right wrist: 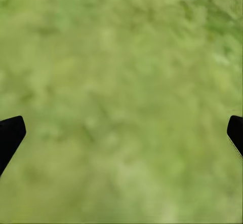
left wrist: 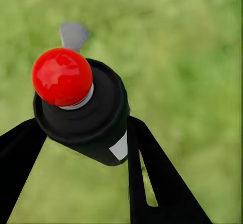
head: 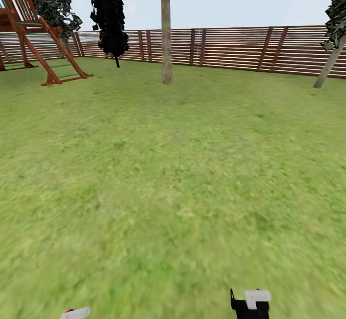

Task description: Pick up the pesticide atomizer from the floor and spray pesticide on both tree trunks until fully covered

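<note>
The left gripper (left wrist: 83,148) holds the pesticide atomizer (left wrist: 83,117), its two black fingers (left wrist: 152,178) pressed against either side of the dark bottle, whose red cap and grey nozzle point out over the lawn (head: 173,174). In the head view a bit of the atomizer's red cap shows at the near left. The right gripper (right wrist: 121,133) hangs over grass with its fingers spread wide. Far ahead stands a tree trunk (head: 166,35), another (head: 329,64) leaning far right, before the fence (head: 240,47).

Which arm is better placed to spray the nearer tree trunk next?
Left, probably. The left pincer is shut on the pesticide atomizer, while the right pincer hangs open over the lawn. The nearer tree trunk stands far ahead.
</note>
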You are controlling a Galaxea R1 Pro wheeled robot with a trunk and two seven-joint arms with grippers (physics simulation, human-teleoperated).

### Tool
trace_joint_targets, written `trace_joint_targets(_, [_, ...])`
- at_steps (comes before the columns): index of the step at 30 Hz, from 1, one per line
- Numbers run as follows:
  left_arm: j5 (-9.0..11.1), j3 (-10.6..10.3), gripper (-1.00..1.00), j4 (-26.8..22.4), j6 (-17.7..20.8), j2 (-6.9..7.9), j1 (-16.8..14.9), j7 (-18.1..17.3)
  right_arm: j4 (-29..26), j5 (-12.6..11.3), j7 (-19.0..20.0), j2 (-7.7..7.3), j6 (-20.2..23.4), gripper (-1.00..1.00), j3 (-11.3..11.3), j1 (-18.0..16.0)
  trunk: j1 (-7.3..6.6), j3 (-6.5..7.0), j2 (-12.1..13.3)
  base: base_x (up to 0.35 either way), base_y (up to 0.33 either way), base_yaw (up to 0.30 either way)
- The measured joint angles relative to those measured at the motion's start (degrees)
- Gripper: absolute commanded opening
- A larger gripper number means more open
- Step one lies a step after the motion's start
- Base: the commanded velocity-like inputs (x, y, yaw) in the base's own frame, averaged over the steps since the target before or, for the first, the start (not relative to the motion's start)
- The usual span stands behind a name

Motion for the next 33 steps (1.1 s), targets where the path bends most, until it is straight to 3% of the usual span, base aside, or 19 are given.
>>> trace_joint_targets(33, [0.0, 0.0, -1.0, 0.0, 0.0, 0.0, 0.0, 0.0, 0.0, 0.0, -0.1, 0.0, 0.0, 1.0, 0.0, 0.0, 0.0, 0.0, 0.0, 0.34, 0.0, 0.0])
